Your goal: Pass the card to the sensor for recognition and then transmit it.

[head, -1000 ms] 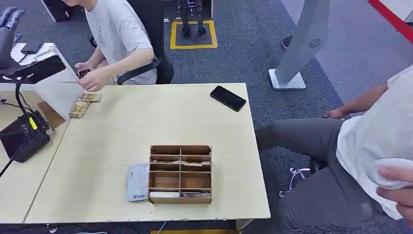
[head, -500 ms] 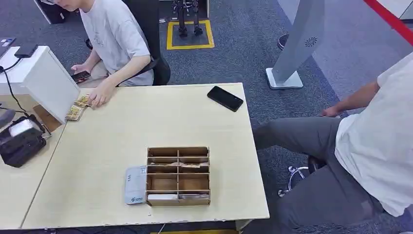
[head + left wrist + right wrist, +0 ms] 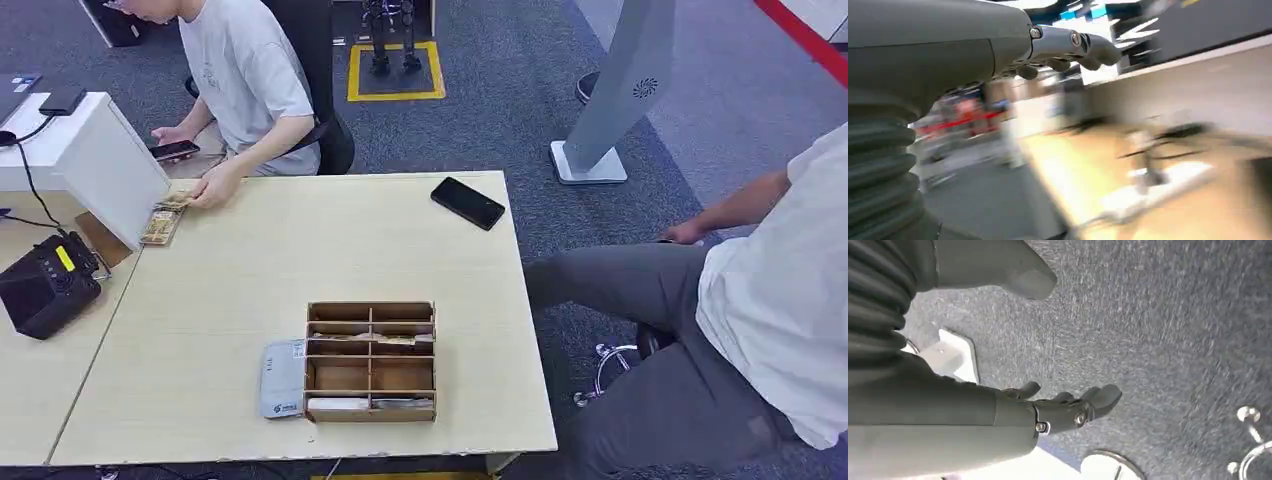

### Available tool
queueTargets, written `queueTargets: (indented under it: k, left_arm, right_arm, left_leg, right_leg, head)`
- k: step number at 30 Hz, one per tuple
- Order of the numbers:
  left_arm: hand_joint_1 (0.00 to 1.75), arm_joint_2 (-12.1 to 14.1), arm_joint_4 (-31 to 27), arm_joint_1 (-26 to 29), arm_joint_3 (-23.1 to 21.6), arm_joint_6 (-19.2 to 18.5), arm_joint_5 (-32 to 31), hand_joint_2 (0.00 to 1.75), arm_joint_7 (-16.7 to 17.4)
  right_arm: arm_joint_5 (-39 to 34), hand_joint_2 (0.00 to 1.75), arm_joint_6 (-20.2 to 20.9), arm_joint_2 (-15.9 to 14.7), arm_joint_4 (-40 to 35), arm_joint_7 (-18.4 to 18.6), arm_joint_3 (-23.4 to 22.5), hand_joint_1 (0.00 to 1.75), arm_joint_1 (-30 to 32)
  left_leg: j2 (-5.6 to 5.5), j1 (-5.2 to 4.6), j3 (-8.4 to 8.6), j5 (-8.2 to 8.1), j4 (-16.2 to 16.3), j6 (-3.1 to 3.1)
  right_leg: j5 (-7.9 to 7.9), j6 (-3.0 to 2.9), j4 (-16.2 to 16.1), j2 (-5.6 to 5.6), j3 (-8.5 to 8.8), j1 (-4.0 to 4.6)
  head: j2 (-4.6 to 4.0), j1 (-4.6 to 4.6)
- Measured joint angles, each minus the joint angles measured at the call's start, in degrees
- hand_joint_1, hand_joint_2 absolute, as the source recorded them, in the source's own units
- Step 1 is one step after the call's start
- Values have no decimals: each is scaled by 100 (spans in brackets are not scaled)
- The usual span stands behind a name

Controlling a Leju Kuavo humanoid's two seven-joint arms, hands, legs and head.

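Card (image 3: 338,404) lying in wooden box (image 3: 370,311) on desk (image 3: 250,260), well apart from black sensor (image 3: 40,290). Left robot hand (image 3: 1068,47) and right robot hand (image 3: 1063,407) empty, fingers loose. Could be before picking or after passing.

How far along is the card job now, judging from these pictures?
Done: nothing can be confirmed. In hand: neither the left robot hand nor the right robot hand holds a card; the right one hangs over carpet. Cards lie in the wooden box, and the black device stands apart from it. This fits either before a pickup or after a handover, so what is left is unclear.
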Motion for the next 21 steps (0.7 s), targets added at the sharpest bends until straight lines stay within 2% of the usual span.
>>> queueTargets:
  k: [1,3,6,8,11,14,16,21]
  left_arm:
    - [0,-90,93,-27,302,55,-51,175,44]
    - [0,-288,254,-108,680,162,-97,175,423]
    - [0,-713,712,-138,1065,5,-823,175,1801]
    - [0,-1198,1247,-147,1254,127,-1022,175,2522]
    - [0,-1858,1960,-140,1316,265,-1148,175,2816]
    - [0,-2197,2701,-187,1429,155,-1023,175,3362]
    - [0,-2336,3020,-187,1471,151,-1059,175,3423]
    - [0,-2498,3531,-217,1469,243,-1135,175,3268]
  right_arm:
    - [0,175,0,4,-33,0,-17,0,2]
    - [0,175,-11,13,-77,-7,-48,0,5]
    - [7,175,-37,17,-105,-64,-85,0,-5]
    - [13,175,-72,26,-105,-125,-124,0,-7]
    - [13,175,-85,28,-114,-103,-157,0,1]
    - [13,175,-46,28,-186,96,-131,0,13]
    - [13,175,-17,31,-230,147,-122,0,23]
    - [13,175,-4,28,-300,201,-109,0,23]
  left_leg:
    - [0,0,0,0,0,0]
    - [-15,-1,0,0,0,0]
    - [-26,-9,9,-1,-1,1]
    - [-27,-12,10,-2,-1,3]
    - [-64,-12,9,-4,2,23]
    - [-66,-13,21,-6,3,25]
    - [-66,-12,22,-5,5,27]
    - [-69,-13,29,-5,5,26]
  right_leg:
    - [0,0,0,0,-1,0]
    - [-1,1,0,-14,4,0]
    - [-5,6,0,-25,18,-7]
    - [-8,11,-2,-26,19,-8]
    - [-16,23,-14,-63,28,-10]
    - [-17,28,-17,-66,49,-14]
    - [-15,30,-18,-65,48,-13]
    - [-15,31,-18,-67,55,-9]
  head:
    - [0,0]
    - [0,0]
    - [0,-4]
    - [0,-22]
    - [0,-2]
    - [0,0]
    - [0,2]
    - [0,0]
